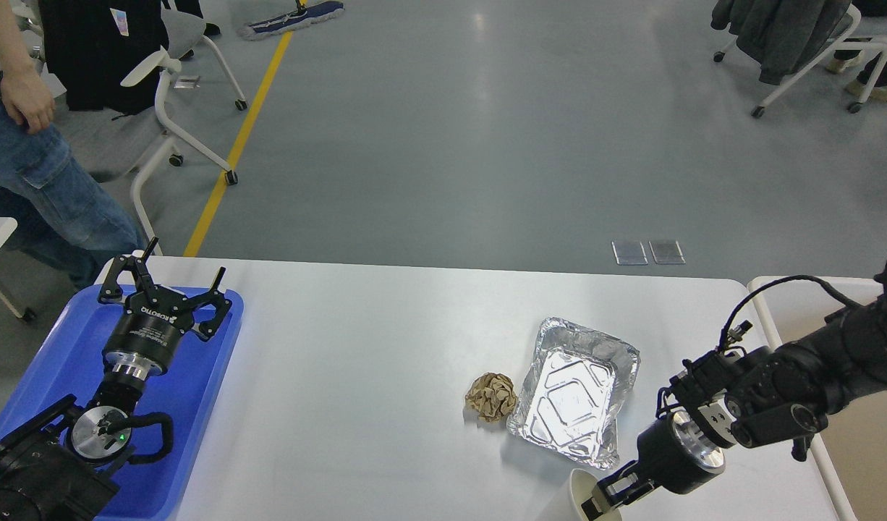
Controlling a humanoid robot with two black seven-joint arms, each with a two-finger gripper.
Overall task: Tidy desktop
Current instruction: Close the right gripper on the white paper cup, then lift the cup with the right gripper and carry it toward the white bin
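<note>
Foil tray (575, 391) lies empty on the desktop (357, 376), right of centre and tilted, its long side running from the far edge toward the near edge. Just beside its left side, at most barely touching it, sits a crumpled brown paper ball (492, 396). The desktop itself is the wide white surface filling the lower half of the view, its far edge against the grey floor. A blue tray (197, 405) covers its left end, and the left gripper (170, 278) hovers above that tray's far edge with its fingers spread wide and nothing between them. At the near edge, in front of the foil tray, a white paper cup (575, 493) stands partly cut off by the view. The right gripper (607, 499) reaches down to the cup's rim, one finger seemingly inside; whether it is clamped I cannot tell. A beige bin (867, 449) adjoins the right edge.
</note>
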